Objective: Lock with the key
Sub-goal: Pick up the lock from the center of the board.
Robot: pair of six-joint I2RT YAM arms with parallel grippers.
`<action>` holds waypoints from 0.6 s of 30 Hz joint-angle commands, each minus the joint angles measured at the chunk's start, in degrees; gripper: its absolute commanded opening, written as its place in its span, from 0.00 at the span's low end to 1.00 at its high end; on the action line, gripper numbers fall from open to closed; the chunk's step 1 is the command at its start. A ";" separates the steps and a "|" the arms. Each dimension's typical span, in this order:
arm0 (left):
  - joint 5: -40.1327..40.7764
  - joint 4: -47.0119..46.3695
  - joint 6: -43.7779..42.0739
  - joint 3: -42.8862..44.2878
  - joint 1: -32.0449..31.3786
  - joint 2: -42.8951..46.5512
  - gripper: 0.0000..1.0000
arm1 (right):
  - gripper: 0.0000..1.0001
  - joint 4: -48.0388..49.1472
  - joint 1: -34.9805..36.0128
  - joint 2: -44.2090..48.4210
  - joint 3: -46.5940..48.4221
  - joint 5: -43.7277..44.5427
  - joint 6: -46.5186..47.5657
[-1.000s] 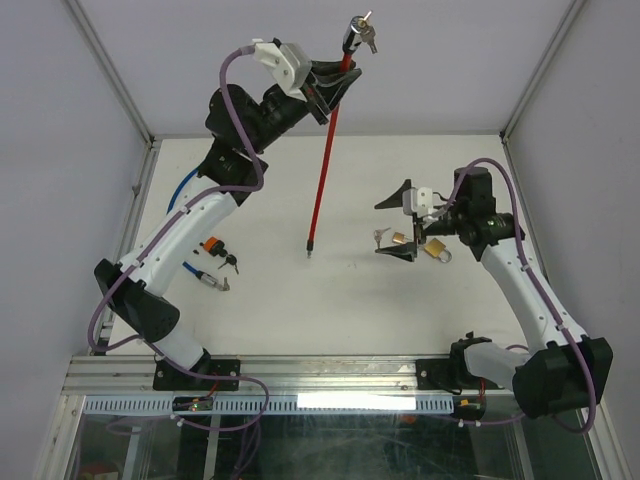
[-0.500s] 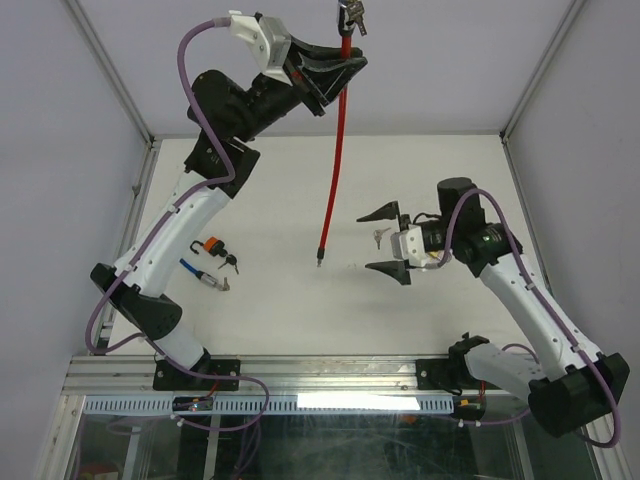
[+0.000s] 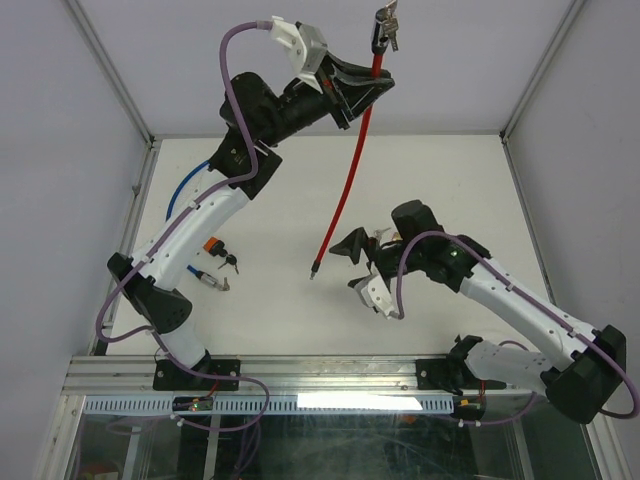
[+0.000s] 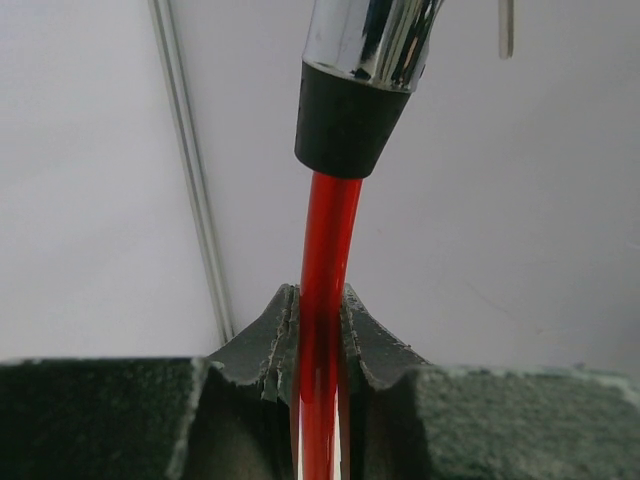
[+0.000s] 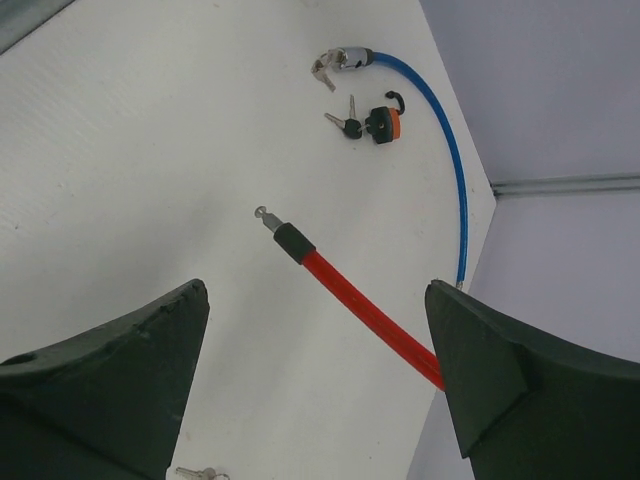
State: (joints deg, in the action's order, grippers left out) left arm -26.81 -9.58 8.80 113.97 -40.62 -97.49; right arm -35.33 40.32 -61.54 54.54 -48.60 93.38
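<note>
White table (image 3: pixel 280 180) below: my left gripper (image 3: pixel 352 92) clamps the red cable lock (image 3: pixel 345 190) aloft, keys (image 3: pixel 388 30) at its top end; my right gripper (image 3: pixel 362 268) gapes wide beside its hanging tip.

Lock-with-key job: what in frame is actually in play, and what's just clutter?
In play:
- red cable
- lock head with keys
- left gripper, clamped on the red cable
- right gripper, open by the free end

Lying about:
- blue cable
- orange padlock
- black-headed key
</note>
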 commanded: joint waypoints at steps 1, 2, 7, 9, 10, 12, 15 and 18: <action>2.69 -0.98 -0.59 2.83 -1.67 0.45 0.00 | 0.92 4.38 2.61 -0.54 -1.54 6.26 5.57; 2.80 -0.85 -0.51 2.88 -1.89 0.26 0.00 | 0.92 5.16 3.58 -0.78 -2.21 7.47 6.45; 2.95 -0.18 -0.12 2.93 -2.57 -0.47 0.00 | 0.92 13.59 6.48 -1.39 -7.88 16.37 10.50; 2.76 -0.20 0.24 3.01 -2.86 -0.73 0.00 | 0.91 19.43 7.31 -2.03 -11.07 20.73 12.48; 2.73 -0.24 0.30 3.01 -2.99 -0.79 0.00 | 0.91 22.59 7.63 -2.39 -12.80 22.67 13.91; 2.73 -0.05 0.32 3.01 -3.20 -0.83 0.00 | 0.92 29.48 8.07 -2.91 -16.24 25.49 16.19; 2.74 0.53 0.18 3.01 -3.30 -0.83 0.00 | 0.92 38.50 8.27 -3.10 -20.49 27.08 19.00; 2.36 0.89 0.32 2.93 -3.24 -0.86 0.00 | 0.92 46.35 8.29 -3.89 -23.97 28.47 23.17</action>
State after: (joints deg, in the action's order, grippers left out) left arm -25.43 -6.59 8.32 113.97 -43.46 -99.35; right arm -6.63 48.18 -65.17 33.23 -24.60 109.34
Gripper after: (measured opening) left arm 0.135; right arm 0.917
